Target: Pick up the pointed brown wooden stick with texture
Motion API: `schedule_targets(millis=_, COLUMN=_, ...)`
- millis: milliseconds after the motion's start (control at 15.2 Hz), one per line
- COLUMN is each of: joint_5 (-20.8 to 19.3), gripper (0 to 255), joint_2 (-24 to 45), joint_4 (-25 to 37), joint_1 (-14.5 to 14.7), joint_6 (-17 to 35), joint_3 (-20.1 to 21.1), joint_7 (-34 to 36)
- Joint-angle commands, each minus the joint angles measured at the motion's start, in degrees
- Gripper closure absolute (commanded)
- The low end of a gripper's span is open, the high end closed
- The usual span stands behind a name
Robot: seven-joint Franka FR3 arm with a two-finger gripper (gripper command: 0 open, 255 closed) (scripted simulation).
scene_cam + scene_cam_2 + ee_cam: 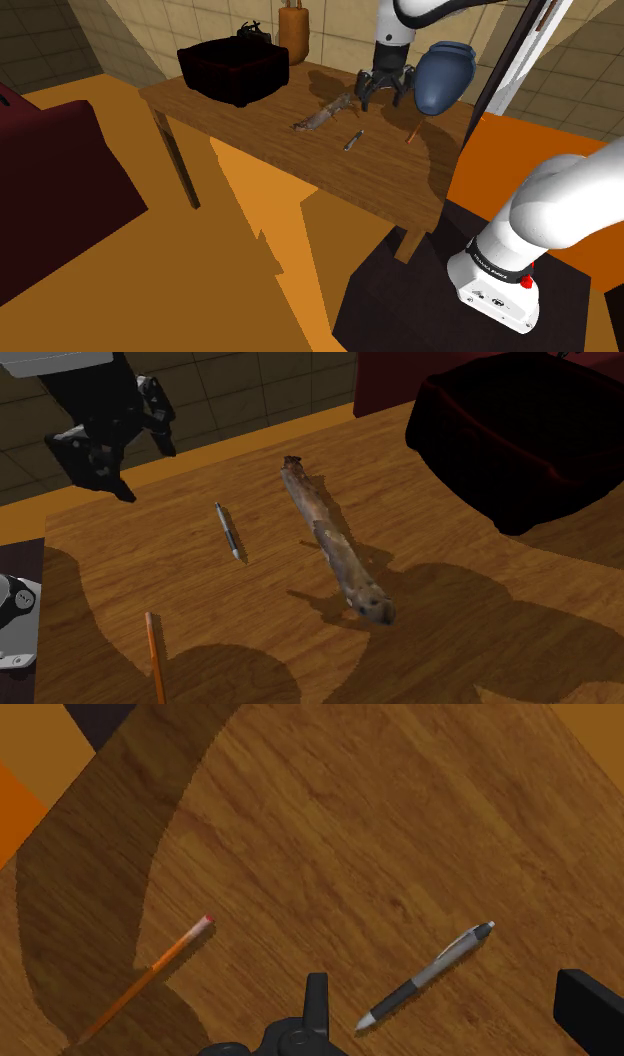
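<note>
shoulder view: end effector (387, 99) spread, near stick (322, 116).

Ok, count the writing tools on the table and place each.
2. A grey-and-black pen lies beside the stick; an orange pencil lies past the pen, nearer the table edge. The dark bag might hide others.

Items you cannot see whole: pencil (154, 652), lower end past the second exterior view's bottom edge; black bag (520, 442), cut by that view's right edge.
</note>
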Motion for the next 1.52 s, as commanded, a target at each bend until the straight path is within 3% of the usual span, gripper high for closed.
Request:
schedule_targets(millis=0, joint_5=0.12, gripper=0, joint_2=5.32, joint_4=3.5, joint_1=-0.87, joint_6=1.61, joint_3=0.95, joint_7=4.72)
schedule_targets(millis=594, joint_5=-1.3, gripper=0, joint_2=26.38, joint_4=20.66, joint_1=-3.23, joint_6=4.58, joint_3=2.07, joint_7=23.59)
schedule_targets(millis=1188, joint_5=-1.77, gripper=0, joint_2=46.71, joint_4=42.84, joint_1=-4.18, joint_6=2.1, joint_3=-1.01, joint_7=38.76)
schedule_targets(millis=1452, joint_5=-1.8, gripper=0, joint_2=47.24, joint_4=41.29, joint_1=-4.17, joint_6=4.19, joint_3=-1.07, joint_7=38.85)
